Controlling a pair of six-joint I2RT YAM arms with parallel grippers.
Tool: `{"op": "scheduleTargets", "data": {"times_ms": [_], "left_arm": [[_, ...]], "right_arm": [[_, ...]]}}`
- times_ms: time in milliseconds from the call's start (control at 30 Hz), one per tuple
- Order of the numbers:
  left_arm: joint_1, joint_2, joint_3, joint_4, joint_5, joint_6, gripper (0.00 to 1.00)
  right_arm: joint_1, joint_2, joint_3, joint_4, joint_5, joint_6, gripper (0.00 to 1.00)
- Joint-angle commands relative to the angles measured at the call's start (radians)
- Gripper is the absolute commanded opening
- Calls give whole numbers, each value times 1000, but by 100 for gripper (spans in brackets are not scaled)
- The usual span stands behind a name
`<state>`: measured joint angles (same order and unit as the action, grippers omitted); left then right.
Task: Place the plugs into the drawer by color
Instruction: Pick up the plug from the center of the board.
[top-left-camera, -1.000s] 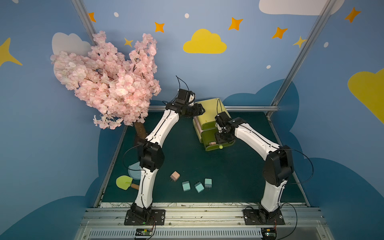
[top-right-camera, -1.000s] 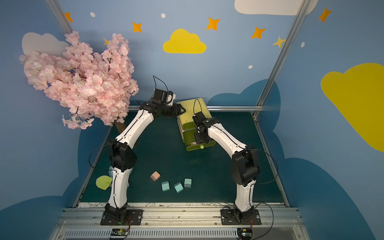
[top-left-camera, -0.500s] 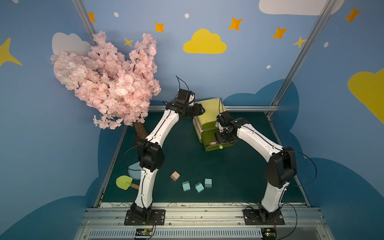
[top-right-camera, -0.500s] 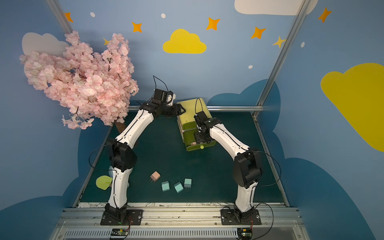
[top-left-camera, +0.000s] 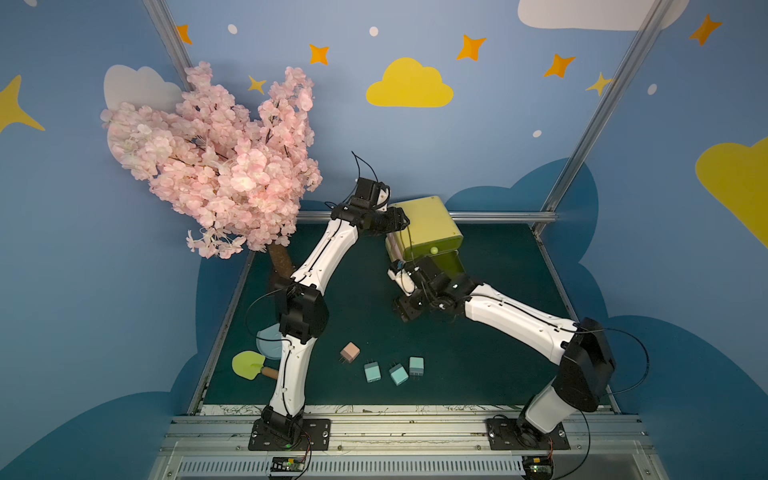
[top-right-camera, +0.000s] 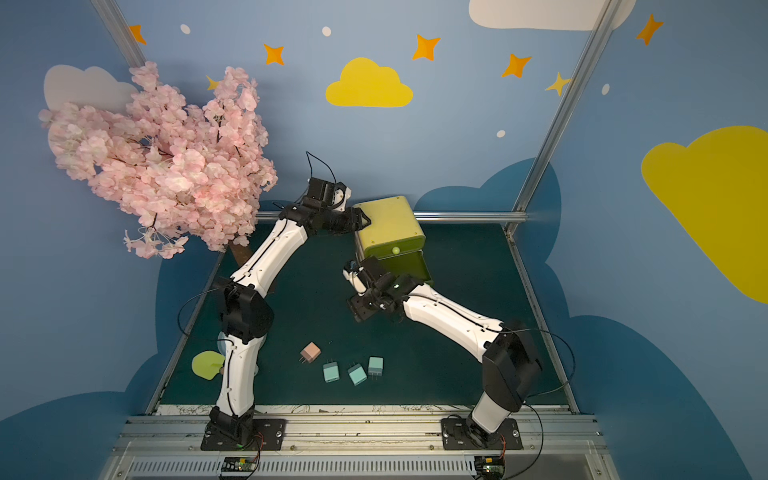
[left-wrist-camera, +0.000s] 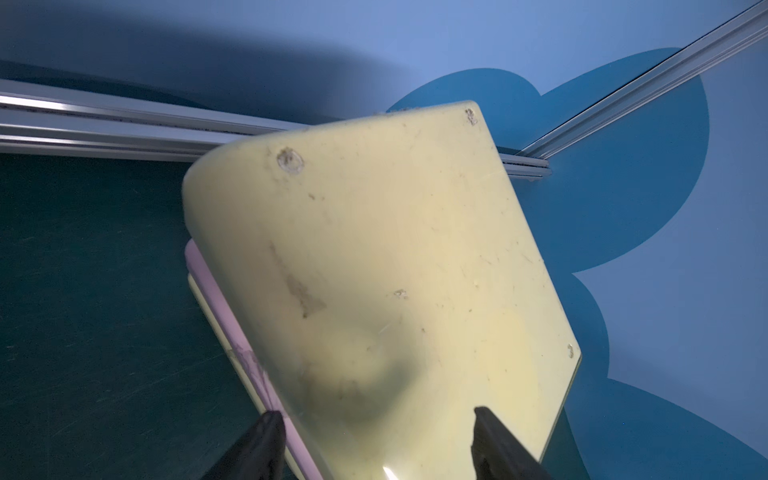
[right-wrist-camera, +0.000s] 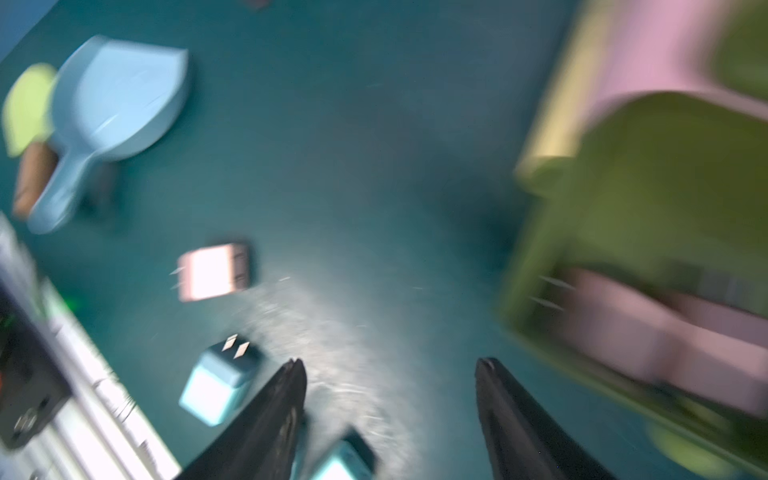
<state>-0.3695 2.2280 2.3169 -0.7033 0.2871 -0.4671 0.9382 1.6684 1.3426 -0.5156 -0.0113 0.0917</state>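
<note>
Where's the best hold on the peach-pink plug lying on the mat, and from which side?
Probably from above, closing on the two flat side faces of the peach-pink rounded cube plug. It lies on its side, metal prongs pointing sideways toward the near left, so stay clear of that end.

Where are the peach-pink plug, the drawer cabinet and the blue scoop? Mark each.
peach-pink plug (top-left-camera: 350, 352), in a top view, upper face
drawer cabinet (top-left-camera: 424, 222), in a top view, pale top panel
blue scoop (right-wrist-camera: 124, 99), right wrist view, its bowl
</note>
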Motion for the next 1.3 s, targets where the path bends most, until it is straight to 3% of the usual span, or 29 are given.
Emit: {"op": "scheduleTargets", "data": {"times_ms": [0,167,333,1267], "left_arm": [[5,-18,21,-11,-4,20,73],[5,-25,21,-12,-4,20,73],[6,-34,18,-12,-3,19,73],[-8,-104,-62,14,-10,19,73]], "right_arm": [[104,78,-21,118,-31,-80,73],[221,192,26,112,19,-147,76],[257,269,55,121,14,-175,76],[249,513,282,93,40,-245,73]]}}
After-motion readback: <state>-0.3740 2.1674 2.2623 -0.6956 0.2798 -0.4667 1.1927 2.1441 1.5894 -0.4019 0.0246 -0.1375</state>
